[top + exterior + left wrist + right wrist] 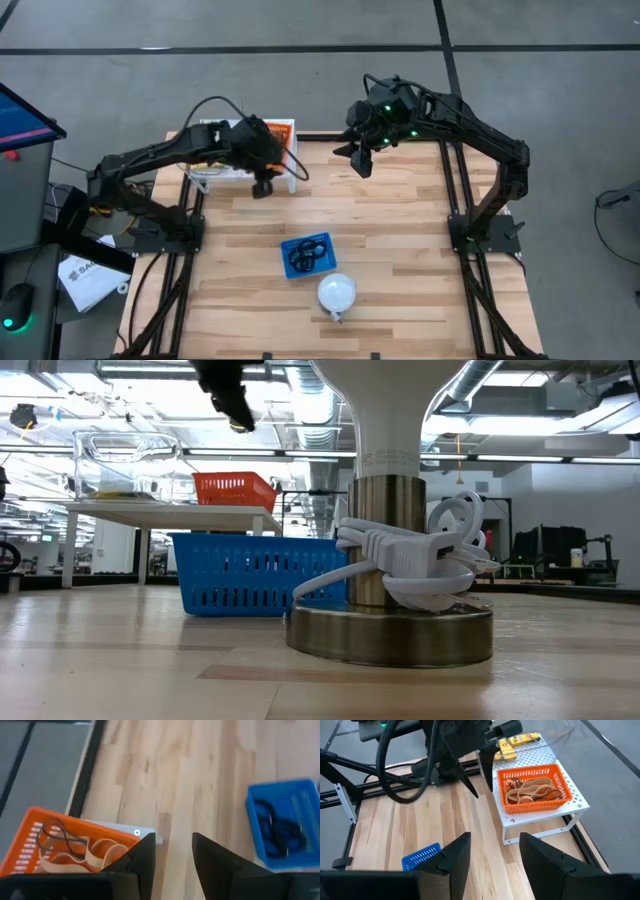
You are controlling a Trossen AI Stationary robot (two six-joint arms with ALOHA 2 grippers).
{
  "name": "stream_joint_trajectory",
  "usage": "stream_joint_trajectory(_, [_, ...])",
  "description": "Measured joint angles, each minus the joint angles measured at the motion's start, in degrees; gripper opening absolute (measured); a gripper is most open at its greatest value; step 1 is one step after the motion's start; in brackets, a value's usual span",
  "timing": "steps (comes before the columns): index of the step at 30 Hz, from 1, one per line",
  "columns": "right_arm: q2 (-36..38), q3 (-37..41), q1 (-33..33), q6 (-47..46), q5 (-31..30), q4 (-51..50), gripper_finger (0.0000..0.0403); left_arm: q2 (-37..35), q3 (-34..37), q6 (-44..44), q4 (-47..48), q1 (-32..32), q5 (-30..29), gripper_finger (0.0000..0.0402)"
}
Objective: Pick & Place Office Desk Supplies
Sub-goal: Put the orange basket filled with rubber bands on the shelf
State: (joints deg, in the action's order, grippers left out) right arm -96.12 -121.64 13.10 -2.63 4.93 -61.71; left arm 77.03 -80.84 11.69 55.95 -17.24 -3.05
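Note:
Tan rubber-band loops (pixel 95 851) and a dark loop lie in an orange basket (pixel 535 787) on a white perforated rack at the table's far left. Yellow clips (pixel 517 741) lie in a clear tray to the left of that basket. Black rings (pixel 280 827) lie in a blue basket (pixel 307 255) at mid-table. My left gripper (pixel 262 185) hangs open above the table beside the orange basket's near side, nothing between its fingers (pixel 172 857). My right gripper (pixel 360 160) hangs open and high over the far middle of the table, holding nothing (pixel 495 855).
A white dome-shaped object (pixel 337 293) on a metal base with a white cord (pixel 410 555) wound around it stands near the front edge, just right of the blue basket (pixel 255 572). Bare wood lies between the rack (pixel 545 820) and the blue basket.

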Motion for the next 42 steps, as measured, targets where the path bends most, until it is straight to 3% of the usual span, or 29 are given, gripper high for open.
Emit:
stream_joint_trajectory(6, [-0.02, 0.02, -1.18, -1.27, -0.28, 0.33, 0.0166, -0.39, 0.0, 9.15, 5.06, -3.89, 7.59, 0.0115])
stream_joint_trajectory(16, [-0.02, 0.01, -2.27, -2.6, -1.12, 0.35, 0.0166, 3.18, 0.04, 16.16, 6.88, -10.41, 7.4, 0.0099])
stream_joint_trajectory(31, [-0.02, 0.01, -2.2, -2.99, -2.0, -1.28, 0.0166, 8.58, 0.04, 21.02, 7.81, -11.14, 7.28, 0.0107])
stream_joint_trajectory(35, [-0.02, 0.0, -2.2, -2.99, -1.99, -1.3, 0.0166, 9.87, 0.04, 19.39, 7.76, -11.14, 3.89, 0.0082])
stream_joint_trajectory(39, [-0.02, 0.0, -2.2, -2.99, -1.99, -1.3, 0.0166, 10.21, 0.04, 15.16, 6.06, -11.74, 2.93, 0.002])
stream_joint_trajectory(42, [-0.02, 0.01, -2.2, -2.99, -1.99, -1.3, 0.0166, 10.19, 0.04, 10.55, 3.57, -11.8, 3.0, 0.001])
